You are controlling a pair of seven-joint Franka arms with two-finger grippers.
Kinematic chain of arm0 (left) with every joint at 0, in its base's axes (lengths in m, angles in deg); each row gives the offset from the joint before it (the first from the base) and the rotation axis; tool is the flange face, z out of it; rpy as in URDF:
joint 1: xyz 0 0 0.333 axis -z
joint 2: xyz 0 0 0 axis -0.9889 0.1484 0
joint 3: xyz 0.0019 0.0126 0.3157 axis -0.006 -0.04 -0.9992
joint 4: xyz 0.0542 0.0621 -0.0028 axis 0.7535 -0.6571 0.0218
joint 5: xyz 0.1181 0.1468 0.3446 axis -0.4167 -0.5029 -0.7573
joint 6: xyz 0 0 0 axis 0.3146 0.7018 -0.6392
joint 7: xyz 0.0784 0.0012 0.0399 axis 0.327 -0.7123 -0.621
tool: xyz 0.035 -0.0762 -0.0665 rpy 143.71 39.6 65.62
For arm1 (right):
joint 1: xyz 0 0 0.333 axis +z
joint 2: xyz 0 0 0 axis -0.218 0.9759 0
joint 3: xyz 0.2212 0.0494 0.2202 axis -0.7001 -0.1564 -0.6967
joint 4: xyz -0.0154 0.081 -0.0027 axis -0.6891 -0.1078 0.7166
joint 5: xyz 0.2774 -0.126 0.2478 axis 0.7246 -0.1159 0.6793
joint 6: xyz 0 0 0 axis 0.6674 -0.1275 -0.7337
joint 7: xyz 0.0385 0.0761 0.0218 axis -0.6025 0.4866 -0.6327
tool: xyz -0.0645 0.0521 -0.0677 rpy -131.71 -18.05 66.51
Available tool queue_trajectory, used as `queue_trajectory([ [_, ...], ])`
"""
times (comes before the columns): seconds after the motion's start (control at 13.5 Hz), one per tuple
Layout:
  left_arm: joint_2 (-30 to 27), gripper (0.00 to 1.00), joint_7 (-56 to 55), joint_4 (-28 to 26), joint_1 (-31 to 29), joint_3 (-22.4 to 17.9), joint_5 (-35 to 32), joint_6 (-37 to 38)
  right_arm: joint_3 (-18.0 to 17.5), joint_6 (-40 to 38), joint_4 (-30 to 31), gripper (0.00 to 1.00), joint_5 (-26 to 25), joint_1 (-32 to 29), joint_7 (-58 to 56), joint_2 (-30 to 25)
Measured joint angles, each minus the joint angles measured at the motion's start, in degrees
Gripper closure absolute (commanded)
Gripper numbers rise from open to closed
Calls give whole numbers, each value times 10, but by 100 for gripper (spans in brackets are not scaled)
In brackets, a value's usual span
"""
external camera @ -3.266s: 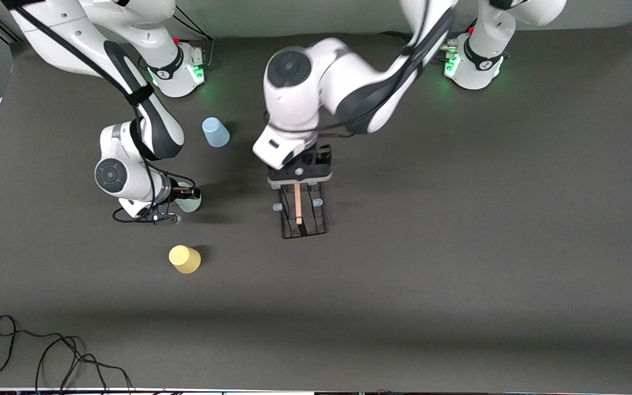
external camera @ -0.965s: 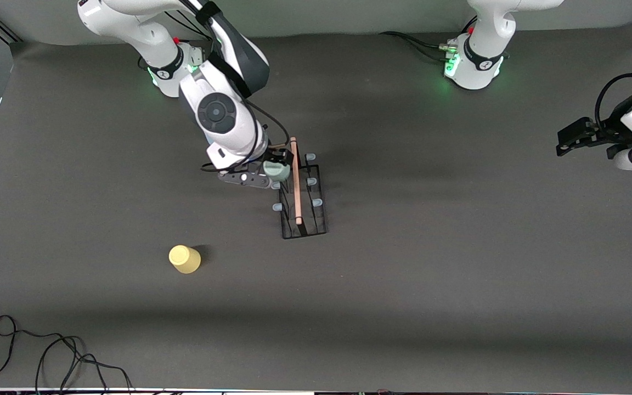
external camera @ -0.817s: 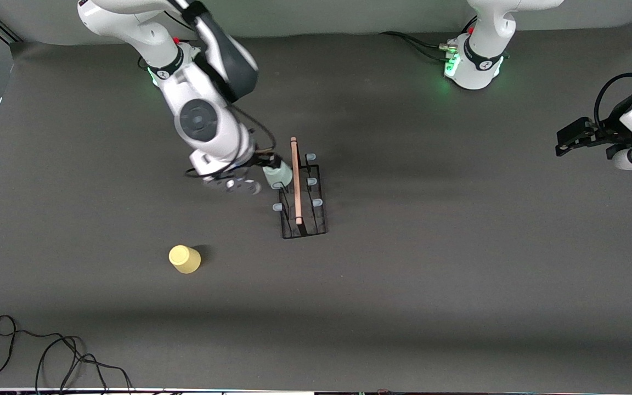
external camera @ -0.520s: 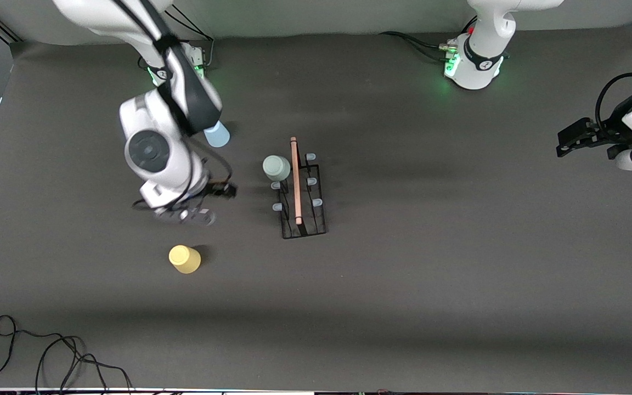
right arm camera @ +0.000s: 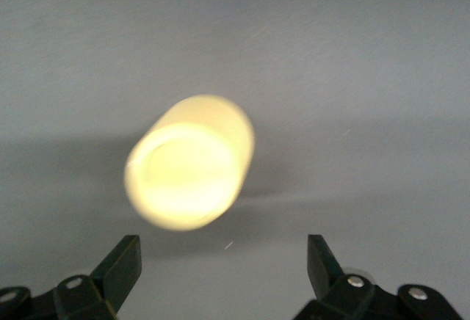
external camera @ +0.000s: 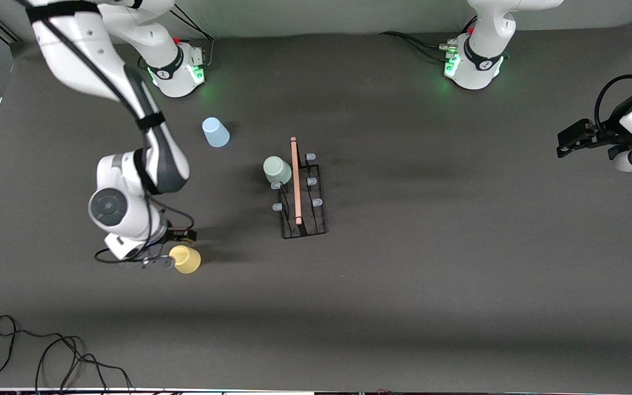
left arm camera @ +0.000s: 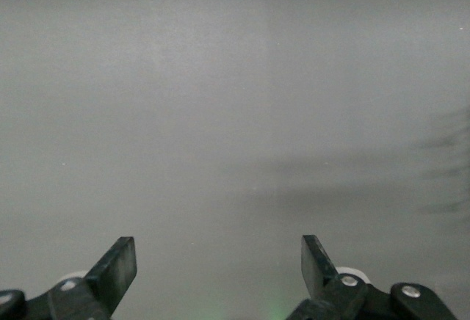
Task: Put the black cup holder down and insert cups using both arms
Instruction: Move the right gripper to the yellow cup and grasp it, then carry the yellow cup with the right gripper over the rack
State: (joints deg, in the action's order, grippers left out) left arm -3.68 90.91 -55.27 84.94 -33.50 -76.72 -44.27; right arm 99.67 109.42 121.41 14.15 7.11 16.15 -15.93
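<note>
The black cup holder [external camera: 304, 219] stands mid-table, its wooden handle pointing toward the front camera. A pale green cup [external camera: 277, 169] sits upside down on one of its pegs, on the side toward the right arm's end. The light blue cup [external camera: 215, 132] stands on the table nearer the right arm's base. Closer to the front camera is the yellow cup [external camera: 186, 259] [right arm camera: 189, 162], with my right gripper [external camera: 170, 249] [right arm camera: 220, 276] low and open beside it; the cup lies just ahead of the fingertips, not between them. My left gripper [external camera: 571, 141] [left arm camera: 219, 272] waits open at the left arm's end.
A black cable [external camera: 47, 356] lies coiled near the table's front edge at the right arm's end. The left wrist view shows only bare dark tabletop [left arm camera: 235, 114].
My right gripper has let go of the pale green cup on the holder's peg and swung away toward the front camera, down to the yellow cup. The left arm has risen and moved away from above the holder.
</note>
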Motion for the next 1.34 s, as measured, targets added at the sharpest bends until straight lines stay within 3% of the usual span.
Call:
queue_trajectory([
  [0.37, 0, 0, 0, 0, 2, 1, -6, 1, -6, 31, -7, 0, 4, -8, -8, 14],
  [0.52, 1, 0, 0, 0, 2, 1, -6, 1, -9, 32, -13, 1, 34, -7, -8, 14],
  [0.67, 2, 0, 0, 0, 2, 1, -6, 1, -15, 32, -26, 7, 51, -5, -11, 14],
  [0.82, 3, 0, 0, 0, 2, 1, -6, 2, -16, 33, -33, 21, 54, -6, -27, 18],
  [0.97, 3, 0, 0, 0, 2, 1, -6, 2, -15, 41, -39, 28, 55, -8, -34, 33],
  [1.11, 3, 0, 0, 0, 2, 1, -6, 2, -14, 42, -46, 55, 55, -9, -37, 48],
  [1.19, 3, 0, 0, 0, 2, 1, -6, 2, -14, 43, -47, 62, 55, -9, -37, 52],
  [1.34, 3, 0, 0, 1, 2, 1, -6, 1, -14, 43, -53, 66, 56, -8, -37, 52],
])
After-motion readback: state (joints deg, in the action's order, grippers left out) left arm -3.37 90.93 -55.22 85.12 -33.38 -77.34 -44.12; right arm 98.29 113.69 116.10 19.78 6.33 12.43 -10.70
